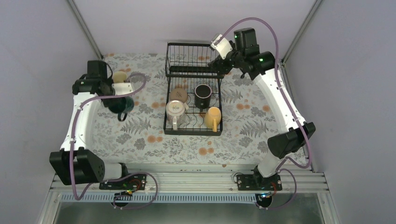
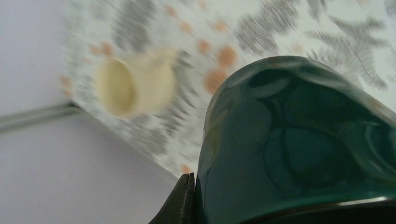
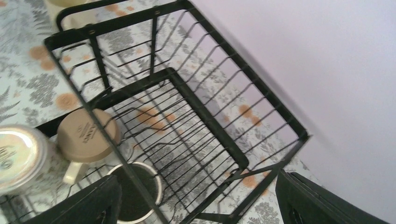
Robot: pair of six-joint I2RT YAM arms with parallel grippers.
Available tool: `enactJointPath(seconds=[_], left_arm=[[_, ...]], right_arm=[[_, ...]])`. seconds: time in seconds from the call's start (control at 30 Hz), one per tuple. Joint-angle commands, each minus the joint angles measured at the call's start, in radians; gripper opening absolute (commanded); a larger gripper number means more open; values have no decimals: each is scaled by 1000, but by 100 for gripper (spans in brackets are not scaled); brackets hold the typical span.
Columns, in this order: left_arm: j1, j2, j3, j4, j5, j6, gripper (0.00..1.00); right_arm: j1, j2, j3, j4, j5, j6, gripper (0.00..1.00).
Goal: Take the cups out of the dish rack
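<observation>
Top external view: four mugs in the rack, two out at the left

From above, the dish rack (image 1: 192,133) sits mid-table on a floral cloth (image 1: 140,140). Its flat tray holds the tan mug (image 1: 178,95), black mug (image 1: 203,95), off-white mug (image 1: 176,111) and orange-yellow mug (image 1: 212,116). The cream mug (image 1: 120,77) sits on the cloth at far left. Near it, the left gripper (image 1: 114,100) is clamped on the dark green mug (image 1: 123,106). Only the left wrist view shows a finger (image 2: 180,200) pressed against the mug's wall. The right gripper (image 1: 215,63) hangs over the raised basket's right edge. Its own wrist view shows the jaws spread wide, holding nothing.
</observation>
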Motion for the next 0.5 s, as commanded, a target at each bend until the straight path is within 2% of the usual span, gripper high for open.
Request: enactJointPath(seconds=[0.0, 0.1, 0.23, 0.47], left_arm=[[90, -38, -133, -10, -57, 136, 2], [153, 3, -194, 53, -89, 154, 2], [226, 112, -176, 77, -89, 126, 2], [259, 291, -101, 148, -110, 40, 3]], right_arm=[[65, -78, -77, -10, 37, -63, 85], [125, -139, -194, 17, 70, -83, 85], [199, -224, -363, 84, 146, -90, 85], [293, -277, -541, 141, 184, -67, 85]])
